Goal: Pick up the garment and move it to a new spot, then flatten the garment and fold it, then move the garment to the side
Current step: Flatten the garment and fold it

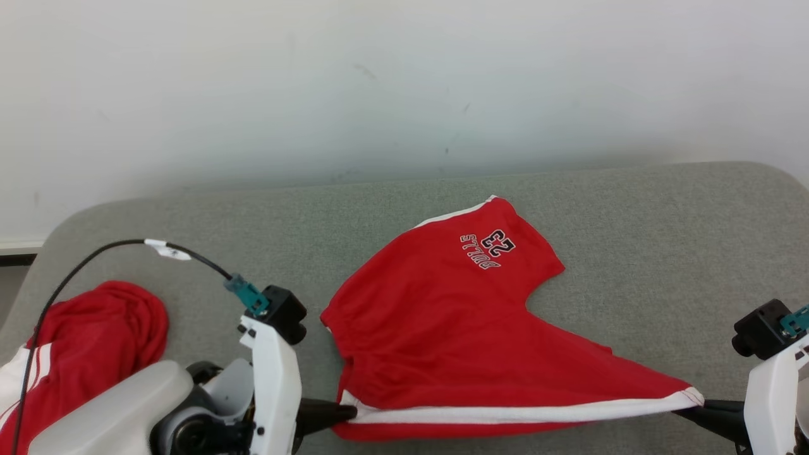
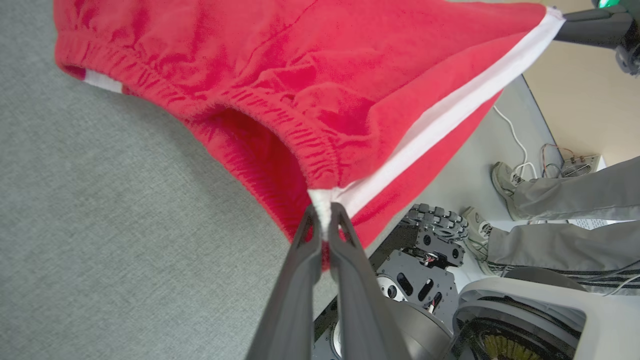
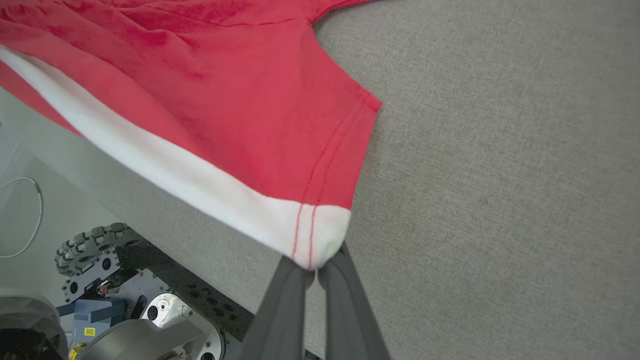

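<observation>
I pinch the near edge of the red shorts (image 1: 442,316) with my left hand (image 1: 346,414) and right hand (image 1: 689,409), stretched tight so they can lie flat on the grey worktop (image 1: 632,215).

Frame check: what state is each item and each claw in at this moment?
red shorts: white-striped near edge pulled taut, far part lying on the table.
left claw: shut on the waistband corner of the shorts.
right claw: shut on the leg-hem corner of the shorts.
other red garment: crumpled at the table's left end, not held.
</observation>
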Tool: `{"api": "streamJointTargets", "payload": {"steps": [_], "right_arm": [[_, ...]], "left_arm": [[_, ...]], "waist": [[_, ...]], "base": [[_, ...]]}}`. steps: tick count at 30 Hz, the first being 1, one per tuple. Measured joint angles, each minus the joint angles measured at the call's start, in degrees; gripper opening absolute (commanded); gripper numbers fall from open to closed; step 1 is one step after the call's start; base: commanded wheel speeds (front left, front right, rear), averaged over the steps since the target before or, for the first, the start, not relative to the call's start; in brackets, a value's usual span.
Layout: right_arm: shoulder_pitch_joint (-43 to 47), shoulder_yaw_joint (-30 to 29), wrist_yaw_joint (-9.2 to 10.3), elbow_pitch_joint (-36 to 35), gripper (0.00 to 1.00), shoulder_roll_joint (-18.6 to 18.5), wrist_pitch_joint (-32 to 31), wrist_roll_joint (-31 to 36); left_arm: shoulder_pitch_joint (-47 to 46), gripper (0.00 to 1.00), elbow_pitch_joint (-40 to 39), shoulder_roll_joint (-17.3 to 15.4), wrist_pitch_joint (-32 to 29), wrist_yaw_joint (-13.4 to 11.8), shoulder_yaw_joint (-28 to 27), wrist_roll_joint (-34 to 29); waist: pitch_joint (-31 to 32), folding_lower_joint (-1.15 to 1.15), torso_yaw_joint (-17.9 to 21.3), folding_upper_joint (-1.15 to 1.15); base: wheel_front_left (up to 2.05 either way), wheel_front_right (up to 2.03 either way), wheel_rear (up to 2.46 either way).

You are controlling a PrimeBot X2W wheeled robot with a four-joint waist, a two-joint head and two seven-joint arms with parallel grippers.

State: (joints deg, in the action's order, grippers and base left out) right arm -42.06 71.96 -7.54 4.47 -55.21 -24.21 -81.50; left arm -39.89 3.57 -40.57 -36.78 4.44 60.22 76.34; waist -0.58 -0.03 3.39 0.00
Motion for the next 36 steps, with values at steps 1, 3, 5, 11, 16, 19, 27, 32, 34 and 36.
{"api": "streamJointTargets", "payload": {"steps": [1, 3, 5, 11, 16, 19, 27, 32, 34, 36], "right_arm": [[0.4, 0.0, 0.0, -1.4, 0.0, -0.9, -0.8, -0.4], [0.8, -0.8, 0.0, -4.4, 0.0, -2.0, -1.8, -1.3], [0.7, -1.9, 0.0, -6.1, 0.0, -3.0, -2.5, -1.8], [-3.5, -5.8, 0.0, -5.2, 0.0, -3.4, -5.8, -1.8], [-10.2, -9.3, 0.0, -0.4, 0.0, -0.3, -8.8, -1.3], [-14.7, -11.1, 0.0, 3.9, 0.0, 2.1, -11.1, -0.2], [-26.3, -13.8, 0.0, 16.8, 0.0, 10.9, -17.2, 2.1], [-32.6, -14.4, 0.0, 24.4, 0.0, 15.9, -19.7, 4.3], [-34.6, -14.5, 0.0, 27.1, 0.0, 17.6, -20.0, 5.3], [-36.5, -14.8, 0.0, 29.3, 0.0, 19.1, -20.0, 6.2]], "left_arm": [[0.7, 0.0, -1.2, -0.6, 0.0, -0.5, -0.1, 0.6], [1.7, 0.0, -3.3, -1.7, -0.5, -1.1, -0.1, 1.0], [1.8, 0.0, -5.0, -2.6, -0.7, -1.5, -0.5, 1.5], [-1.4, 0.0, -5.1, -3.1, -3.8, -3.1, -3.4, 5.7], [-7.4, 0.0, -3.2, -2.0, -7.6, -4.3, -5.7, 7.8], [-11.1, 0.0, -1.3, -1.2, -8.6, -4.6, -6.7, 7.8], [-18.6, 0.0, 5.2, 3.0, -10.0, -4.5, -8.8, 7.8], [-23.5, 0.0, 9.0, 6.0, -10.1, -4.0, -9.9, 7.4], [-25.0, 0.0, 10.3, 7.1, -10.1, -3.5, -9.9, 7.1], [-26.5, 0.0, 11.6, 8.1, -10.1, -3.1, -9.9, 6.7]], "waist": [[-0.1, 0.0, 0.0, 0.0], [-0.5, 0.01, 0.1, 0.0], [-1.0, 0.01, 0.0, 0.0], [-4.3, 0.01, -0.5, 0.0], [-9.1, 0.02, -1.3, 0.0], [-12.3, 0.03, -1.9, 0.0], [-20.2, 0.04, -4.1, 0.0], [-24.2, 0.04, -5.9, 0.0], [-25.7, 0.04, -6.7, 0.0], [-26.9, 0.05, -7.5, 0.0]], "base": [[0.0, 0.0, 0.0], [0.0, 0.0, 0.0], [0.0, 0.0, 0.0], [0.0, 0.0, 0.0], [0.0, 0.0, 0.0], [0.0, 0.0, 0.0], [0.0, 0.0, 0.0], [0.0, 0.0, 0.0], [0.0, 0.0, 0.0], [0.0, 0.0, 0.0]]}}
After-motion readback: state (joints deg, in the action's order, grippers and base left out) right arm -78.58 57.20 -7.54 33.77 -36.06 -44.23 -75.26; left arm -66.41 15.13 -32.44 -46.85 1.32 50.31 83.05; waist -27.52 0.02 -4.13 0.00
